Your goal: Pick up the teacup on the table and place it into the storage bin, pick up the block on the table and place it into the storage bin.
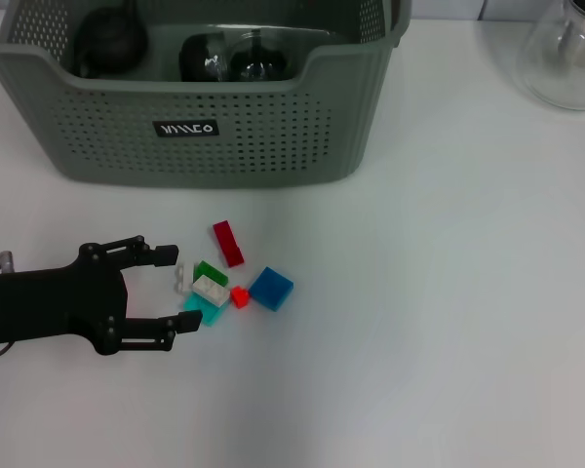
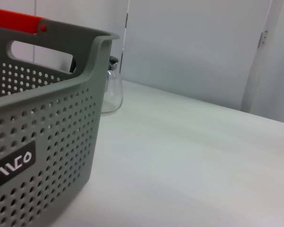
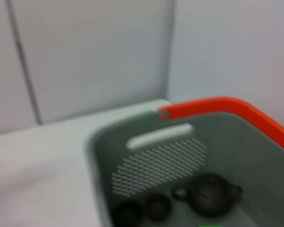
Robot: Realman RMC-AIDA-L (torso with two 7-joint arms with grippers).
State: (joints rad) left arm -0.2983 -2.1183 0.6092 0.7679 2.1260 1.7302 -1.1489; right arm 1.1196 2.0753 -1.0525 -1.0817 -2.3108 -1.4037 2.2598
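bare table (image 1: 448, 341) right of blocks (image 1: 224, 283), storage bin (image 1: 205, 127) behind

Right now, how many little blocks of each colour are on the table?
Red blocks: 2
White blocks: 2
Green block: 1
Blue block: 1
Turquoise block: 1
Total: 7, beside the open left gripper.

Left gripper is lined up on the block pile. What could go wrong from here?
1. The left gripper is open at the small plastic blocks, which lie touching in a cluster, so closing may catch several or scatter them.
2. The grey-green perforated storage bin has a tall front wall just beyond; a low carry may hit it.
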